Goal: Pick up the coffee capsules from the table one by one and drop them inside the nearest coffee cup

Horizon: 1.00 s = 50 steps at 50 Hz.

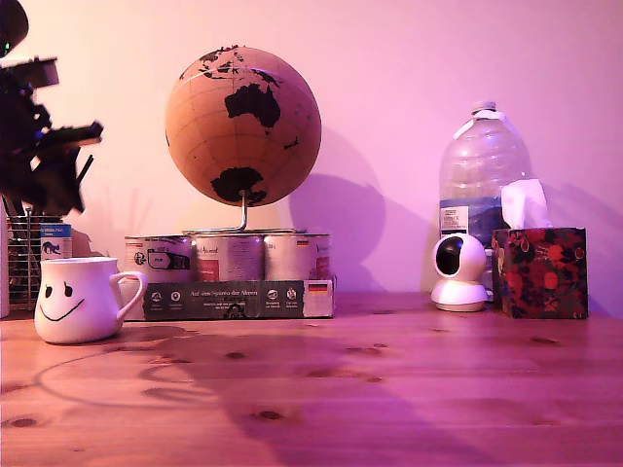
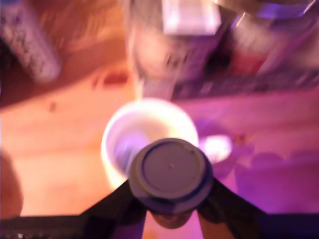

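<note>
The white coffee cup (image 1: 78, 300) with a black smiley face stands on the wooden table (image 1: 370, 389) at the exterior view's left. My gripper (image 1: 49, 170) hangs in the air above it, dark and partly cut off by the frame edge. In the blurred wrist view a dark round coffee capsule (image 2: 171, 173) sits clamped between my two black fingers (image 2: 114, 201), directly over the open mouth of the coffee cup (image 2: 144, 119). No other capsules show on the table.
Behind the cup, silver tins (image 1: 229, 258) stand on a dark box (image 1: 234, 300) under a brown globe (image 1: 243, 126). A white camera (image 1: 459, 270), a water bottle (image 1: 482, 175) and a floral tissue box (image 1: 540, 272) stand at the exterior view's right. A wire rack (image 1: 29, 258) is at far left.
</note>
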Each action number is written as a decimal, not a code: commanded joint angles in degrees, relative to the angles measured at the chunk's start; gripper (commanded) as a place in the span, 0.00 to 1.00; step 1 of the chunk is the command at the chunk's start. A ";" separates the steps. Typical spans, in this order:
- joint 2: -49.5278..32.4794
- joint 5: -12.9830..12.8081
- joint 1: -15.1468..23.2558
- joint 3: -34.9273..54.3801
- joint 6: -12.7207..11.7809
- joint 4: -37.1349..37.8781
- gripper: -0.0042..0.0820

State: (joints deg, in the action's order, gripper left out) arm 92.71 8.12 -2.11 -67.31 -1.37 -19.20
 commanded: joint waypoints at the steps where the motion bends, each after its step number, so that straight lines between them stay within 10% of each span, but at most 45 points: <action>1: -0.04 -0.39 -0.20 0.33 0.11 -0.11 0.26; 50: 14.93 -7.02 -1.09 -18.86 2.36 -15.98 0.26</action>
State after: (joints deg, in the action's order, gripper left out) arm 106.10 1.69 -3.03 -84.99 0.58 -34.94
